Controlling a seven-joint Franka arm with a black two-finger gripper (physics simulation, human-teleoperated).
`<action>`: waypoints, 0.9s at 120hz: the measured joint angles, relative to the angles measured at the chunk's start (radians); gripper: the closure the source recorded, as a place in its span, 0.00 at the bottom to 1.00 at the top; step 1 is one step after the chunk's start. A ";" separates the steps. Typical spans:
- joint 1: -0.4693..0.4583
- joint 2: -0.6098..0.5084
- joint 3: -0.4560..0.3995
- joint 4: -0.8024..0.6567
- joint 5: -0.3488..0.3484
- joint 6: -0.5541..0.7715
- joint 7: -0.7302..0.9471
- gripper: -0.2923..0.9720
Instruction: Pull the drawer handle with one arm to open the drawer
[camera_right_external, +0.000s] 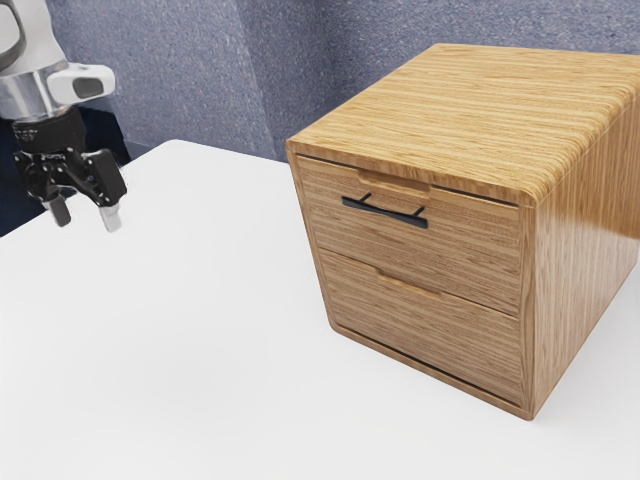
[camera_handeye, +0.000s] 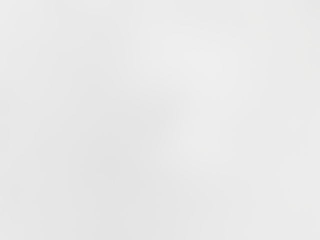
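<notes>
Claw: we found the claw (camera_right_external: 85, 216) at the exterior view's left, hanging above the table (camera_right_external: 180, 350) with its two fingers spread apart and nothing between them.
Arm: it entered from the exterior view's upper left, and the claw pointed downward.
Cabinet: a wooden cabinet (camera_right_external: 480, 110) stood on the table at the exterior view's right, well apart from the claw.
Upper drawer: we saw the upper drawer (camera_right_external: 450, 250) with its front level with the cabinet's face; we judged it shut.
Handle: the black handle (camera_right_external: 385, 211) ran across the upper part of that drawer front, untouched by the claw.
Lower drawer: the lower drawer (camera_right_external: 430, 320) carried no handle that we could see and also looked shut.
Wrist view: we noted plain white table (camera_handeye: 160, 120) under the hand.
Done: in our judgement, nothing of the task.
Left: the reach across to the handle, the grip on it, and the pull outward.
</notes>
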 joint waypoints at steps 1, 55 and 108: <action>0.011 0.000 0.000 -0.001 0.000 0.013 0.003 0.24; -0.039 -0.024 -0.061 0.261 -0.027 0.216 0.100 0.25; -0.037 -0.085 -0.211 0.064 -0.003 0.225 0.633 0.25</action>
